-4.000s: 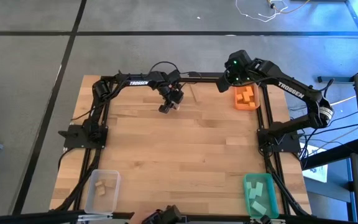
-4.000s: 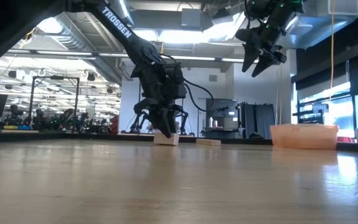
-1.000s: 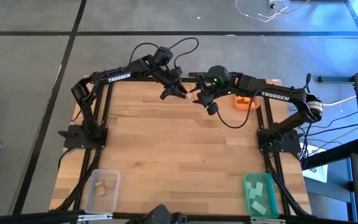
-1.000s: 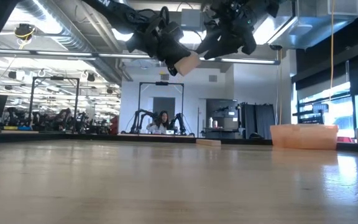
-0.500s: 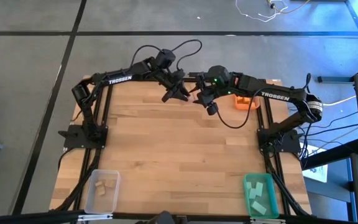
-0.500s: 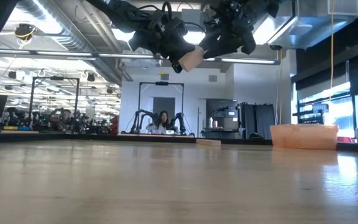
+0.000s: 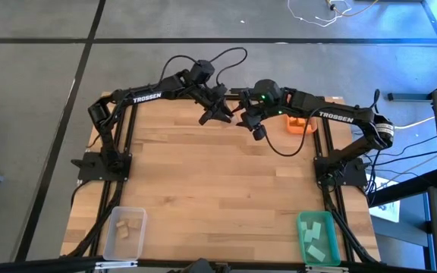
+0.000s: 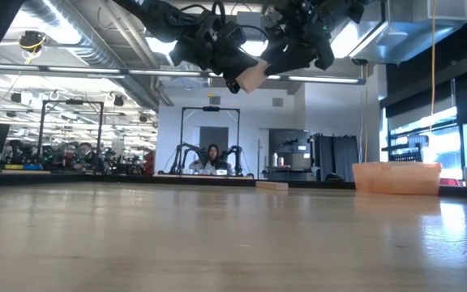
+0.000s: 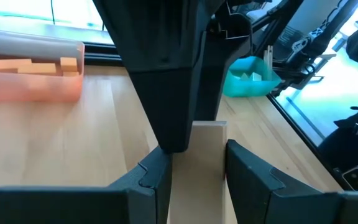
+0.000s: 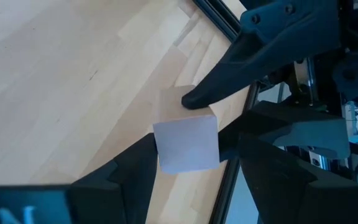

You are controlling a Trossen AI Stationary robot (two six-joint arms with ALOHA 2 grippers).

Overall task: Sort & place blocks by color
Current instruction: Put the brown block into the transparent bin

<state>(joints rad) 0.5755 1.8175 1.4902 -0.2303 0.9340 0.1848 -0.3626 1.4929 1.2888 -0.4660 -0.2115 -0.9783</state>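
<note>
Low view, left tool gripping wood block, orange bin beyond

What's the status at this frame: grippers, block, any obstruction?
Left gripper shut on pale wood block, raised above the table's far edge. Right gripper open, straddling the block's free end. Nothing in the way.

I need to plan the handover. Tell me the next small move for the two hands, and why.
Probably close the right hand on the pale wooden block. The left hand holds that block in the air above the table's far edge, and the block's free end already sits between the right hand's open fingers. Only after that grip should the left hand let go.
</note>
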